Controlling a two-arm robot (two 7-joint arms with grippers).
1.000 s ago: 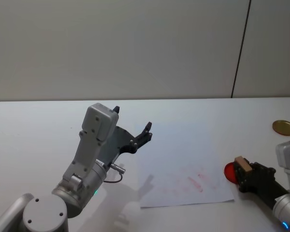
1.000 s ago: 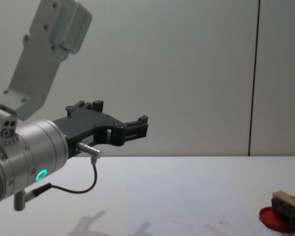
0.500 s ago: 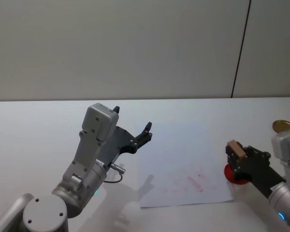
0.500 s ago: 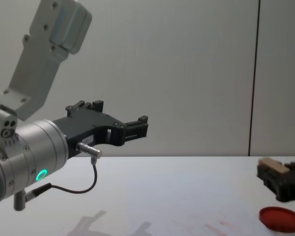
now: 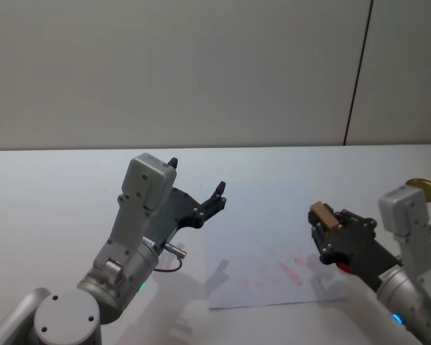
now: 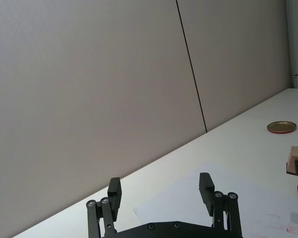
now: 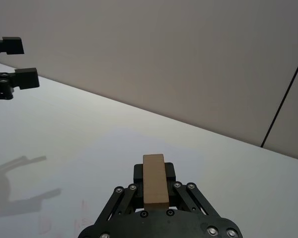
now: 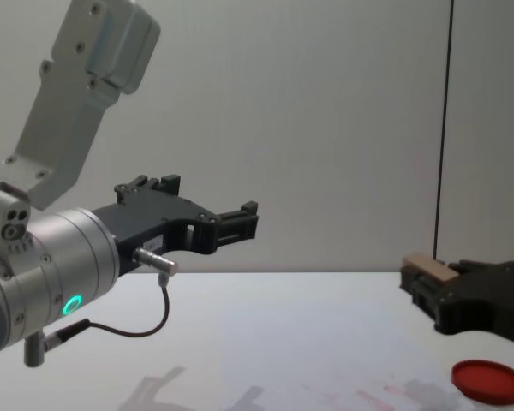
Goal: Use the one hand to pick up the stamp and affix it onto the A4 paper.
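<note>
My right gripper (image 5: 323, 224) is shut on the stamp (image 5: 321, 213), a small tan wooden block standing up between its black jaws. It hangs in the air above the right part of the A4 paper (image 5: 262, 230), over the faint red smudges (image 5: 293, 267). The right wrist view shows the stamp (image 7: 155, 186) clamped lengthwise, with the A4 paper (image 7: 120, 145) beyond it. From the chest the stamp (image 8: 428, 267) and right gripper (image 8: 425, 289) hover well above the table. My left gripper (image 5: 196, 177) is open and raised at the paper's left edge, holding nothing.
A flat red disc (image 8: 488, 381) lies on the table below and right of my right gripper. A gold round lid (image 5: 425, 187) sits at the far right of the white table (image 5: 50, 194). A grey wall rises behind.
My right gripper has lifted the stamp off the red disc and carried it up and left, over the paper's right part. The left arm has not moved.
</note>
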